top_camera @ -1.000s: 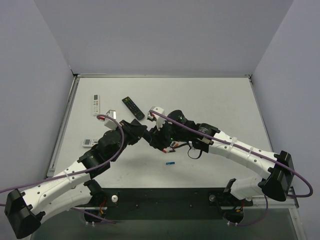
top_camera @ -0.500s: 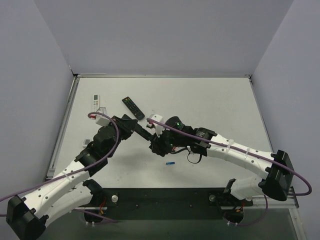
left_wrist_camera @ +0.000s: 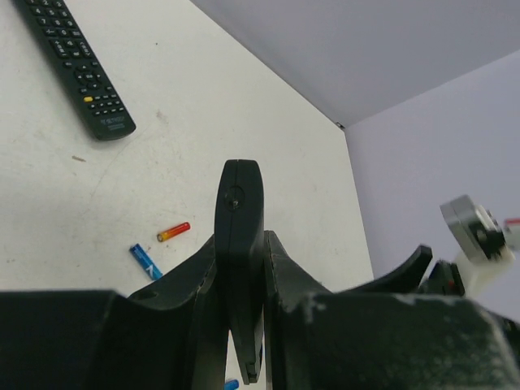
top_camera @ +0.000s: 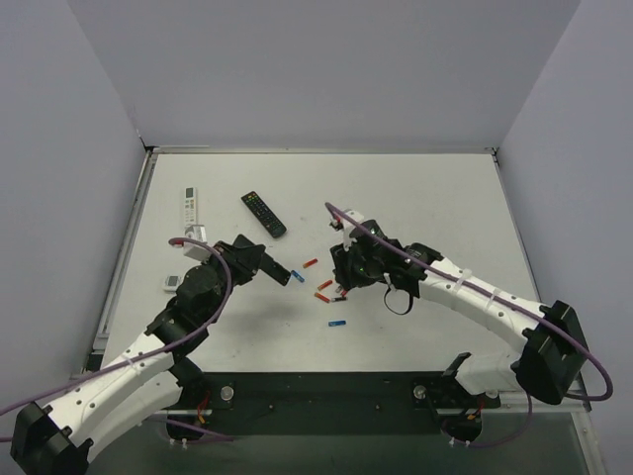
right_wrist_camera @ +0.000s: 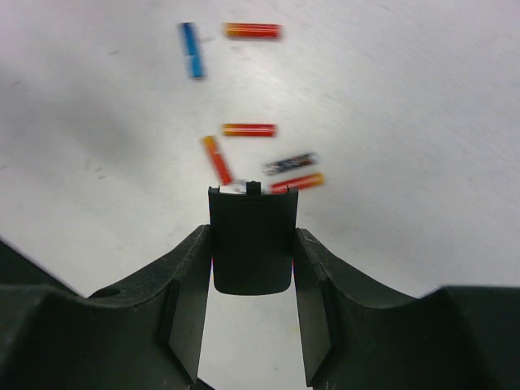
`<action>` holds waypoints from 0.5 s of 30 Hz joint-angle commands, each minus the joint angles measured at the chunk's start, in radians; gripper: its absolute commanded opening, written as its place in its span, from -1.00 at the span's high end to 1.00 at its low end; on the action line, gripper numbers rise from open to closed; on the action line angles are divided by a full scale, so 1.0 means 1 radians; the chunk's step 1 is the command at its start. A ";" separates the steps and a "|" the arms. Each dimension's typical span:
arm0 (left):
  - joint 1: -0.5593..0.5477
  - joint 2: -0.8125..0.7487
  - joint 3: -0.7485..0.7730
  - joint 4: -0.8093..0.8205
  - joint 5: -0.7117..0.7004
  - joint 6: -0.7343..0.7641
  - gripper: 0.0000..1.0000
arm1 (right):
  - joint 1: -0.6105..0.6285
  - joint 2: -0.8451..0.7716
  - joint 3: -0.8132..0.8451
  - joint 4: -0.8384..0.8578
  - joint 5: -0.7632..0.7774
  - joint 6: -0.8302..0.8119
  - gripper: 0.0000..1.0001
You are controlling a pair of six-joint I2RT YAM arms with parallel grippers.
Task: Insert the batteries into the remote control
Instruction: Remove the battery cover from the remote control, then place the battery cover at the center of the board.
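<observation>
My left gripper (top_camera: 267,266) is shut on the slim black remote control (left_wrist_camera: 239,199), held edge-on between the fingers above the table. My right gripper (top_camera: 341,276) is shut on the small black back cover (right_wrist_camera: 252,231), well above the table. Several batteries lie between the grippers: red-orange ones (top_camera: 311,263) (top_camera: 324,285) and a blue one (top_camera: 297,276), with another blue one (top_camera: 337,323) nearer the front. The right wrist view shows red-orange (right_wrist_camera: 249,130), blue (right_wrist_camera: 192,50) and dark (right_wrist_camera: 290,163) batteries beyond the cover. The left wrist view shows a red-orange (left_wrist_camera: 173,231) and a blue (left_wrist_camera: 145,260) battery.
A black remote with coloured buttons (top_camera: 263,213) lies at the back left and shows in the left wrist view (left_wrist_camera: 77,61). A white remote (top_camera: 190,206) lies near the left edge. Another white remote (top_camera: 176,282) is partly hidden by my left arm.
The two grippers, close together a second ago, have pulled apart: the left moved left with the remote, the right moved right with the cover. The batteries between them now show.
</observation>
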 commanded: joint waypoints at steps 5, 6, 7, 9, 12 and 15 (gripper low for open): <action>0.018 -0.217 -0.189 0.042 0.139 0.008 1.00 | -0.276 0.066 -0.058 -0.115 0.167 0.191 0.54; 0.018 -0.226 -0.206 0.050 0.159 -0.003 1.00 | -0.291 0.083 -0.060 -0.127 0.171 0.197 0.53; 0.018 -0.237 -0.247 0.065 0.168 -0.012 1.00 | -0.303 0.098 -0.060 -0.130 0.175 0.197 0.53; 0.018 -0.260 -0.281 0.070 0.185 -0.042 1.00 | -0.342 0.153 -0.061 -0.131 0.178 0.198 0.51; 0.019 -0.300 -0.319 0.067 0.221 -0.067 1.00 | -0.374 0.235 -0.049 -0.139 0.170 0.204 0.50; 0.018 -0.343 -0.332 0.038 0.246 -0.069 1.00 | -0.379 0.299 -0.037 -0.144 0.168 0.207 0.45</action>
